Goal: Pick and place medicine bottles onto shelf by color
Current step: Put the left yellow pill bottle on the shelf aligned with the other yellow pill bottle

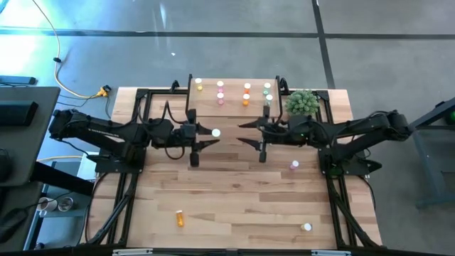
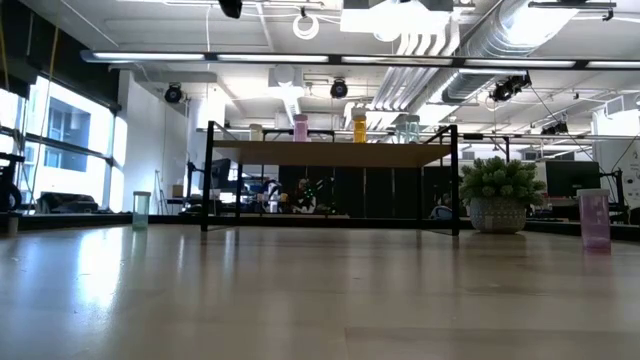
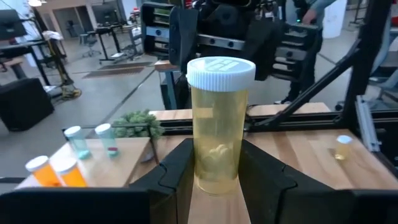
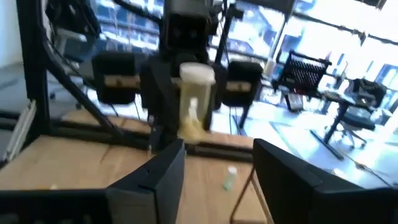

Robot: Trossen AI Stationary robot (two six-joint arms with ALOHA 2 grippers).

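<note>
My left gripper [image 1: 212, 134] is shut on a yellow medicine bottle [image 3: 217, 124] with a white cap, in mid-air in front of the shelf [image 1: 231, 108]. My right gripper [image 1: 245, 134] is open and empty, facing it from the right; its wrist view shows the held bottle [image 4: 196, 99] ahead. The light-wood shelf on black legs [image 2: 330, 155] carries several bottles in colour groups: yellow [image 1: 199, 85], pink [image 1: 220, 91], orange [image 1: 247, 92] and green [image 1: 268, 92]. Loose bottles stand or lie on the table: pink [image 1: 294, 165], orange [image 1: 180, 218] and a white-capped one [image 1: 306, 227]. My left gripper pinches the yellow bottle's lower body [image 3: 214, 177] between its two fingers [image 3: 171, 177], one on each side. The fingers come level from the table's left. The bottle stands upright, cap up, lifted clear of the table.
A green bushy plant [image 1: 302, 103] stands at the shelf's right end. The black frame rails [image 1: 131, 178] run along the table's left and right sides. In the low view a green bottle [image 2: 141, 208] and a pink bottle [image 2: 594, 218] stand on the table.
</note>
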